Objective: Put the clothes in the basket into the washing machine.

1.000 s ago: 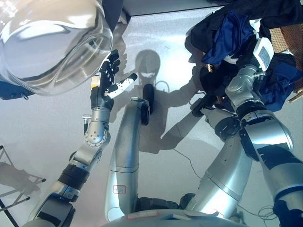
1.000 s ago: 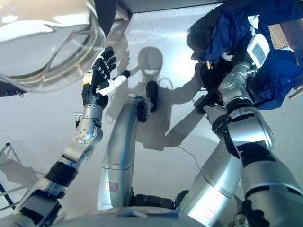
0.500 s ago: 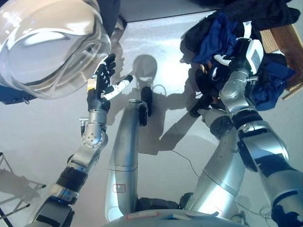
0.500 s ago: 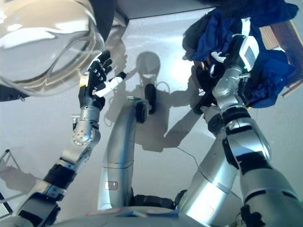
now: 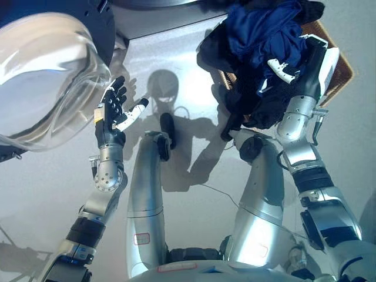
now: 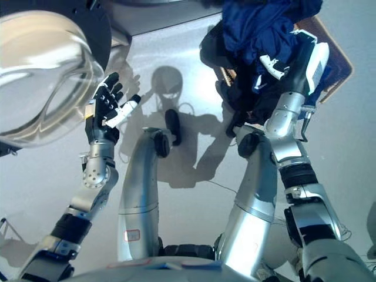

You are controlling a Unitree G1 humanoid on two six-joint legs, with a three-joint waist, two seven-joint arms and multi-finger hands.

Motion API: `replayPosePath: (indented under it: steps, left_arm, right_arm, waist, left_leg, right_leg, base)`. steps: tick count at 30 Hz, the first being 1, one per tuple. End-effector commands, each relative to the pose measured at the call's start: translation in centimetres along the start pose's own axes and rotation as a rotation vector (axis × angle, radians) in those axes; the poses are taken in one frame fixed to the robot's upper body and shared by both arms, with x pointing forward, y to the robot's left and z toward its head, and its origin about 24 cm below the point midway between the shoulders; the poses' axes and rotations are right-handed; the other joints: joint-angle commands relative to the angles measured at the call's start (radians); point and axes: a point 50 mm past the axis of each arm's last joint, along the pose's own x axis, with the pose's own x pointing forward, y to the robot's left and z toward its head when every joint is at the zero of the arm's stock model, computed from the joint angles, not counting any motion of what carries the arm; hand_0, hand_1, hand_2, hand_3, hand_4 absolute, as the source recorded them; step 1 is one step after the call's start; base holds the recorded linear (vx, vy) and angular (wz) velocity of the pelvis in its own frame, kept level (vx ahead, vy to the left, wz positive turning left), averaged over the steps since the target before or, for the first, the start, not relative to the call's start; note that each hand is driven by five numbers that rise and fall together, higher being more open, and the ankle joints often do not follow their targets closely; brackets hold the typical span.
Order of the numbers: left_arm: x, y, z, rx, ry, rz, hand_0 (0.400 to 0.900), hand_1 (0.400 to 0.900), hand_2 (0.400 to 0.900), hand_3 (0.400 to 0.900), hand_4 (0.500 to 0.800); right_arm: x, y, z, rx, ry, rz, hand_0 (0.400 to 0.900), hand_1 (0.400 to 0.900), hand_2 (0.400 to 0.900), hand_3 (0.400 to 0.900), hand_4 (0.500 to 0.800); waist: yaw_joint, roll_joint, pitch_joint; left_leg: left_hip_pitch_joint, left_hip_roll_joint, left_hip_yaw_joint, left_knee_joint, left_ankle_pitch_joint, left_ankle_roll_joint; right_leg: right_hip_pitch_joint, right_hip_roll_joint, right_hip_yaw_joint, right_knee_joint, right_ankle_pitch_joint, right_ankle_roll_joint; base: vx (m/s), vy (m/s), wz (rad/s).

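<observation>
- The grey floor [image 5: 53, 194] filled most of the view, bare between the washing machine's open door on the robot's left and the basket on its right.
- The washing machine's round glass door [image 5: 41, 82] stood swung open at the upper left, its dark rim [image 5: 101, 29] along the top; the drum itself was out of sight, so what lay inside it could not be told.
- A bundle of dark blue and black clothes [image 5: 258, 35] hung high at the upper right, above and in front of the basket, with folds trailing down over the basket's near side.
- The brown woven basket [image 5: 338, 64] sat at the right edge, mostly hidden behind the clothes and the right arm; only its rim and one corner showed, and its contents could not be made out.
- The right hand [image 5: 294, 64] was raised into the bundle, fingers curled into the cloth and one white-tipped finger [image 5: 281, 66] lying across the dark fabric.
- The left hand [image 5: 111, 114] was held up just beside the lower edge of the glass door, fingers spread wide and holding nothing, its black-tipped white thumb [image 5: 136, 110] pointing toward the open floor.
</observation>
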Motion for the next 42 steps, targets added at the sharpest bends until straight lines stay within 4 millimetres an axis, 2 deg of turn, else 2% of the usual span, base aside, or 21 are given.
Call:
replayPosePath:
  steps: [1, 8, 11, 15, 23, 31, 34, 42]
  left_arm:
    - [-1.8, 0.2, -0.6, -0.066, 0.011, 0.027, 0.900, 0.900, 0.900, 0.900, 0.800]
    - [-1.5, -0.2, -1.4, -0.122, 0.073, 0.016, 0.900, 0.900, 0.900, 0.900, 0.800]
    - [-1.4, -0.2, -1.7, -0.137, 0.093, 0.007, 0.900, 0.900, 0.900, 0.900, 0.800]
    - [-1.2, -0.4, -1.8, -0.157, 0.101, -0.009, 0.900, 0.900, 0.900, 0.900, 0.800]
    - [-0.7, -1.5, -1.6, -0.161, 0.093, -0.082, 0.900, 0.900, 0.900, 0.900, 0.800]
    - [-0.7, -2.0, -1.3, -0.143, 0.083, -0.137, 0.900, 0.900, 0.900, 0.900, 0.800]
    - [-0.6, -2.2, -1.2, -0.143, 0.080, -0.154, 0.900, 0.900, 0.900, 0.900, 0.800]
    - [-0.8, -3.1, -1.3, -0.115, 0.083, -0.246, 0.900, 0.900, 0.900, 0.900, 0.800]
  right_arm:
    - [-1.2, 0.5, 1.0, 0.372, 0.008, -0.005, 0.400, 0.400, 0.400, 0.400, 0.500]
    - [-0.2, 4.7, 4.9, 0.989, 0.086, 0.075, 0.400, 0.400, 0.400, 0.400, 0.500]
    - [0.7, 5.9, 6.3, 1.141, 0.110, 0.095, 0.400, 0.400, 0.400, 0.400, 0.500]
    - [2.9, 6.6, 8.4, 1.253, 0.098, 0.093, 0.400, 0.400, 0.400, 0.400, 0.500]
    - [7.2, 8.3, 12.0, 1.263, 0.177, 0.034, 0.400, 0.400, 0.400, 0.400, 0.500]
    - [8.2, 10.0, 12.8, 1.152, 0.266, 0.076, 0.400, 0.400, 0.400, 0.400, 0.500]
    - [8.8, 10.0, 13.3, 1.132, 0.278, 0.071, 0.400, 0.400, 0.400, 0.400, 0.500]
    - [11.6, 6.9, 13.7, 1.042, 0.254, 0.003, 0.400, 0.400, 0.400, 0.400, 0.500]
  waist:
    - [0.022, 0.010, -0.202]
    - [0.038, 0.011, -0.212]
    - [0.052, 0.014, -0.221]
    - [0.068, 0.016, -0.230]
    - [0.118, 0.028, -0.241]
    - [0.161, 0.044, -0.233]
    - [0.179, 0.054, -0.229]
    - [0.228, 0.079, -0.232]
  left_leg:
    - [-0.035, -0.032, -0.036, -0.141, 0.057, -0.045]
    - [0.019, -0.023, -0.030, -0.187, 0.060, -0.051]
    - [0.044, -0.024, -0.031, -0.216, 0.064, -0.056]
    - [0.065, -0.026, -0.033, -0.239, 0.066, -0.058]
    - [0.061, -0.037, -0.043, -0.242, 0.066, -0.057]
    - [0.029, -0.052, -0.058, -0.203, 0.066, -0.053]
    - [0.018, -0.057, -0.064, -0.189, 0.063, -0.051]
    - [-0.009, -0.071, -0.071, -0.155, 0.064, -0.050]
  right_leg:
    - [-0.071, 0.018, -0.081, 0.057, -0.082, 0.081]
    - [-0.025, 0.027, -0.095, 0.023, -0.083, 0.084]
    - [0.001, 0.029, -0.107, 0.003, -0.084, 0.090]
    - [0.019, 0.029, -0.116, -0.009, -0.089, 0.092]
    - [0.011, 0.013, -0.118, 0.008, -0.104, 0.093]
    - [-0.015, -0.006, -0.119, 0.052, -0.118, 0.088]
    - [-0.028, -0.012, -0.113, 0.068, -0.122, 0.087]
    - [-0.061, -0.037, -0.097, 0.113, -0.130, 0.089]
  base:
    - [0.02, -0.029, 0.06]
    - [0.00, -0.004, 0.01]
    - [0.03, -0.042, 0.09]
    - [0.03, -0.033, 0.09]
    - [0.03, -0.029, 0.09]
    - [0.03, -0.024, 0.11]
    - [0.02, -0.016, 0.10]
    - [0.02, -0.025, 0.11]
